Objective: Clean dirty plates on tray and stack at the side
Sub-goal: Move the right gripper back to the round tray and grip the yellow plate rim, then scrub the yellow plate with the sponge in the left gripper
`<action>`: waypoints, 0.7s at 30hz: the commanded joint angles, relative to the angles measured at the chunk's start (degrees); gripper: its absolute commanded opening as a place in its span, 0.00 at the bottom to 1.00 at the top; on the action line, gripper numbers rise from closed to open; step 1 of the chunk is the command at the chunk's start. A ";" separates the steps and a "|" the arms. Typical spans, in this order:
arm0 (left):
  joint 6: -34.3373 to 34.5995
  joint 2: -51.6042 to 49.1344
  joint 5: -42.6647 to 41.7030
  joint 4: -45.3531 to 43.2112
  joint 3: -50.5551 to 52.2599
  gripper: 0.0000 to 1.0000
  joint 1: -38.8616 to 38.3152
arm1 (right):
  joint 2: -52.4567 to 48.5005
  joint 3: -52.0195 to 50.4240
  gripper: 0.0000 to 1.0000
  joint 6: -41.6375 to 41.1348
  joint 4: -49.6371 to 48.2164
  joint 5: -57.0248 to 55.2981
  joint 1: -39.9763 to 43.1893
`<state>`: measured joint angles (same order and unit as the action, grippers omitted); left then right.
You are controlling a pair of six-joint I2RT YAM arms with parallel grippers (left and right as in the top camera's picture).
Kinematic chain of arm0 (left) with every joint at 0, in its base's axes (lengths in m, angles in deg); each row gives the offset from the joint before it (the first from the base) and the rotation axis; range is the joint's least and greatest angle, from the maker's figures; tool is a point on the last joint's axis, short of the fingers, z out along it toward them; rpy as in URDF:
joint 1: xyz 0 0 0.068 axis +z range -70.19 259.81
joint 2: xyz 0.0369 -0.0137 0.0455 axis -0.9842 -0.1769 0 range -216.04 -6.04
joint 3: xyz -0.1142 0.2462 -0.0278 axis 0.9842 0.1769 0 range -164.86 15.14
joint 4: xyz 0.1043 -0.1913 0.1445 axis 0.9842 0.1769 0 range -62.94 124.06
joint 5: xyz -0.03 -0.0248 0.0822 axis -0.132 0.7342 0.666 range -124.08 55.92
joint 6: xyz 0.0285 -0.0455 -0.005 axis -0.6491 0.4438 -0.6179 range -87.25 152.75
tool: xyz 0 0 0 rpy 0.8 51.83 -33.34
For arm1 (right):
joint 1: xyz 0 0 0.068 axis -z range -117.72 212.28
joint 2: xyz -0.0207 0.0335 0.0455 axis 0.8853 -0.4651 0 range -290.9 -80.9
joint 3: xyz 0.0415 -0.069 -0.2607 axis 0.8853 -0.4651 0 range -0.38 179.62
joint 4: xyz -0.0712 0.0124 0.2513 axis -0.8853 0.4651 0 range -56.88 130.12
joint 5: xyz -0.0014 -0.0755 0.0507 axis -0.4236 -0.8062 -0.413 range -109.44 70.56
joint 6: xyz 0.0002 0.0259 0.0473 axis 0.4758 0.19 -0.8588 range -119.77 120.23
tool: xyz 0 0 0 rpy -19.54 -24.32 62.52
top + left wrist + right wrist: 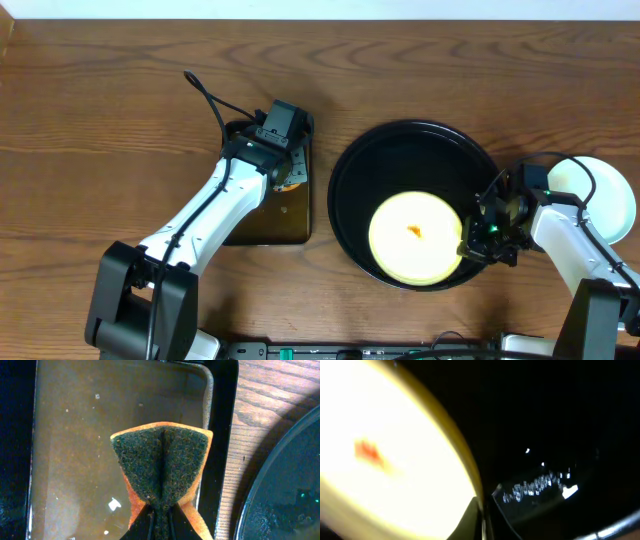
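Arms bending toward the tray [400,160].
One sponge [160,467] is hanging pinched in the left end effector [161,520] left of it; the right end effector [482,520] is closing at the rim of one yellow plate [415,238] inside it.

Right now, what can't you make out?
Pale round plates beside round black tray, overhead: right arm overlaps them; count unclear.
Right hand, right wrist view: blurred, dark; grip on pale yellow round plate unclear.
Left hand, left wrist view: cut off by bottom edge behind pinched green-orange sponge.
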<state>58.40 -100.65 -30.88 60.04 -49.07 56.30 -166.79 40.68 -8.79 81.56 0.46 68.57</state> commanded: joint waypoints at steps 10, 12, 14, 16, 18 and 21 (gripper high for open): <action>-0.35 0.61 -0.63 -0.07 0.24 0.08 0.02 | -0.28 -0.24 0.01 -1.29 -15.39 4.42 -0.76; -0.37 0.61 -3.30 -0.48 0.24 0.08 -0.04 | -0.28 -0.24 0.01 -1.27 -17.68 4.37 -1.05; -0.70 0.61 -6.69 -1.46 0.24 0.08 -0.44 | -0.28 -0.26 0.01 -1.27 -18.88 4.35 -1.53; -2.29 0.61 -10.73 -3.23 0.24 0.08 -1.38 | -0.28 -0.26 0.01 -1.27 -19.10 4.24 -2.27; -2.93 0.61 -13.70 -5.14 0.24 0.08 -3.04 | -0.39 -0.26 0.01 -1.73 -19.04 3.93 -3.26; -2.91 0.59 -14.58 -7.91 0.24 0.08 -6.93 | -0.57 -0.28 0.01 -2.19 -18.93 3.89 -5.03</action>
<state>56.95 -100.65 -40.62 53.81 -49.05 53.26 -166.79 40.46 -9.88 62.63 3.23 65.55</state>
